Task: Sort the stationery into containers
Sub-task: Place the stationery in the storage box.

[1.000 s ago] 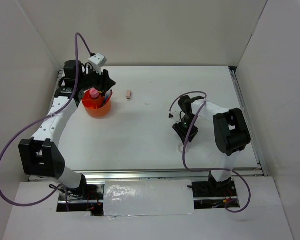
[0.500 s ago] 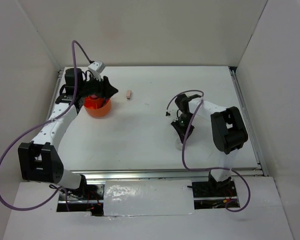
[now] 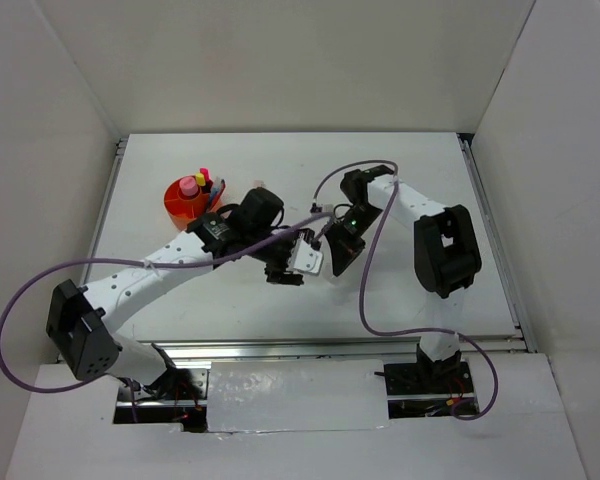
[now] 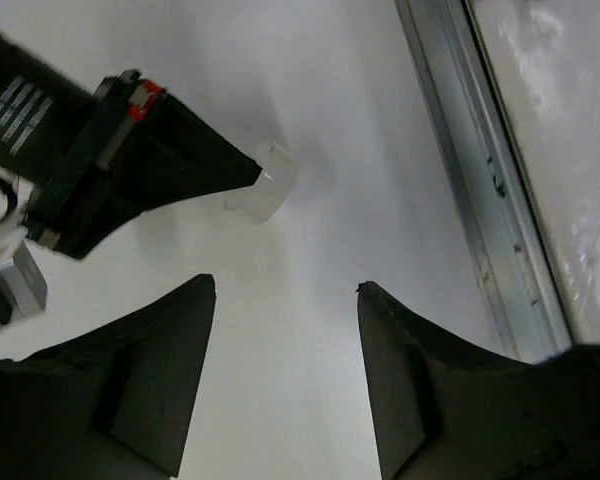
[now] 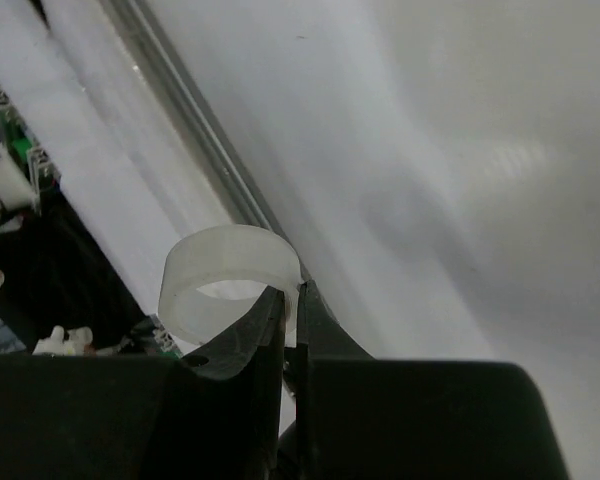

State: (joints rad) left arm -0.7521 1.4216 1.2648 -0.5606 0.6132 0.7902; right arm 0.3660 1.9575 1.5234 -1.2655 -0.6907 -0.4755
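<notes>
- Sorted, as far as can be seen: a pink-capped glue stick (image 3: pixel 188 186) and highlighters (image 3: pixel 206 182) standing upright inside the orange tub (image 3: pixel 174 208) at the far left of the table (image 3: pixel 410 170).
- Cannot tell from the top view which compartments hold them, or what else lies lower in the tub.
- Pinches the clear tape ring (image 5: pixel 225 265) with the right gripper (image 5: pixel 290 292) at mid-table, jaws pressed together on the thin wall of the band, one finger inside the ring and one outside.
- The ring is clear of the surface, not resting on it.
- Hangs the left gripper (image 4: pixel 285 285) just left of the ring, fingers spread, nothing between them, aimed at the ring but apart from it.
- Reads as a hand-over being set up, since the tub sits on the left arm's side, well apart from the ring.
- Left to do: get the ring across to the tub and drop it into a compartment, then sort the eraser.
- Other loose stationery made out on the table: a small pink eraser, though anything beneath the arms is hidden.
- Judged late in the task, but not on the last item.
</notes>
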